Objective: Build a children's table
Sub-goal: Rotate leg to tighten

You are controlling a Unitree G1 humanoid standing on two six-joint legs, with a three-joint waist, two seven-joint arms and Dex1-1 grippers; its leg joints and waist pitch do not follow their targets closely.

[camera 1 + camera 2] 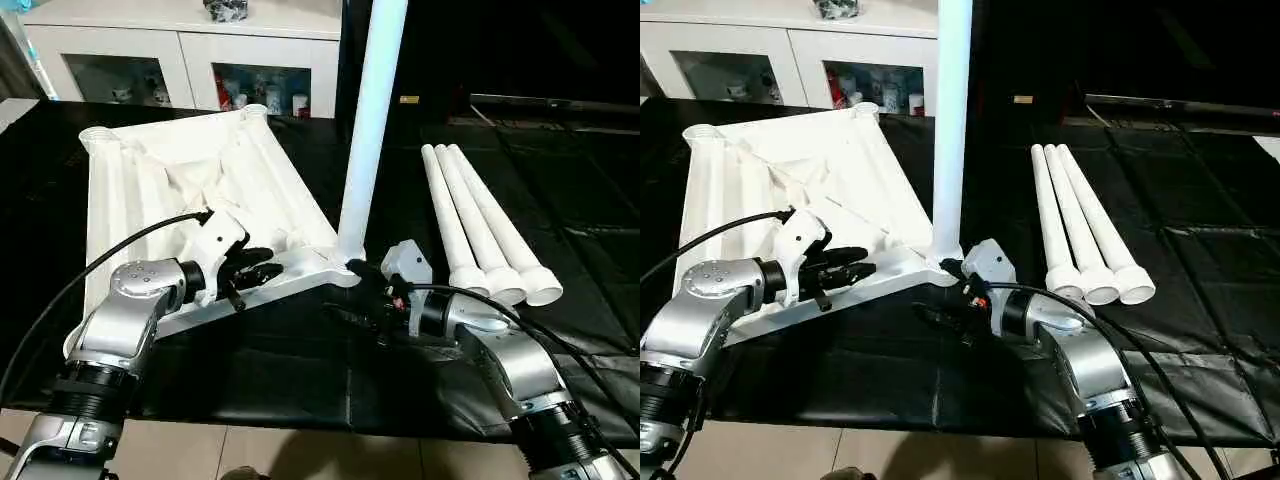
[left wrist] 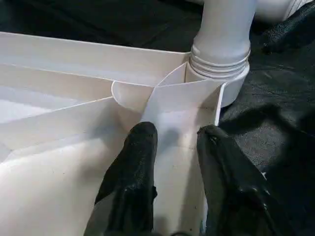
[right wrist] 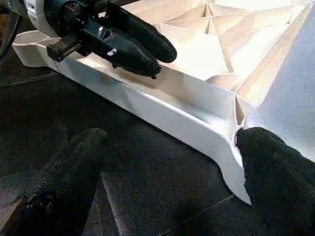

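The children's table (image 1: 180, 190) lies upside down on a black cloth, ribbed underside up. One white leg (image 1: 370, 130) stands upright in its near right corner socket (image 2: 219, 73). My left gripper (image 1: 255, 270) is shut on the table's near frame rail (image 3: 162, 105), one finger inside the frame and one outside. My right gripper (image 1: 360, 295) stands wide open just in front of the corner with the upright leg. One of its fingers (image 3: 280, 172) is at the corner, the other (image 3: 64, 182) is over the cloth.
Three loose white legs (image 1: 480, 220) lie side by side on the cloth to the right, wide ends towards me. A white glass-door cabinet (image 1: 180, 60) stands behind the table. The black cloth (image 1: 300, 360) ends near my arms, with tiled floor below.
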